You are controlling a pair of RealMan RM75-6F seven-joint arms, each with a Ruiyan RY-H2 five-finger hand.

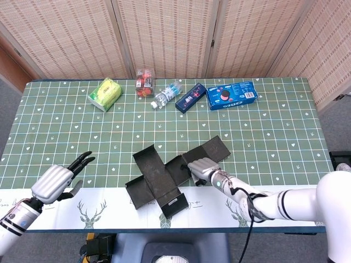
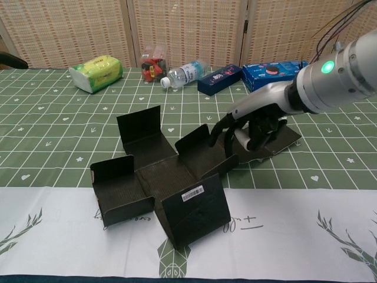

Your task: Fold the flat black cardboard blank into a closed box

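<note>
The flat black cardboard blank [image 1: 164, 175] [image 2: 171, 177] lies half-unfolded near the table's front edge, several flaps raised. The right hand [image 1: 202, 167] [image 2: 250, 127] rests on its long right-side panel, fingers curled over it. The left hand [image 1: 55, 181] hovers empty, fingers spread, well apart.

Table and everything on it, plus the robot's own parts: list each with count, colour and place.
cardboard blank: one, black, near edge at centre, flaps partly raised
tissue pack: one, green and yellow, far left
snack box: one, clear with red contents, far edge, centre
water bottle: one, clear, lying beside the snack box
small box: one, dark blue, right of the bottle
cookie box: one, blue, far right of the row
tablecloth: one, green grid with a white near border
left hand: one, silver and black, near left corner, holding nothing, fingers apart
right hand: one, silver and black, resting on the blank's right side
</note>
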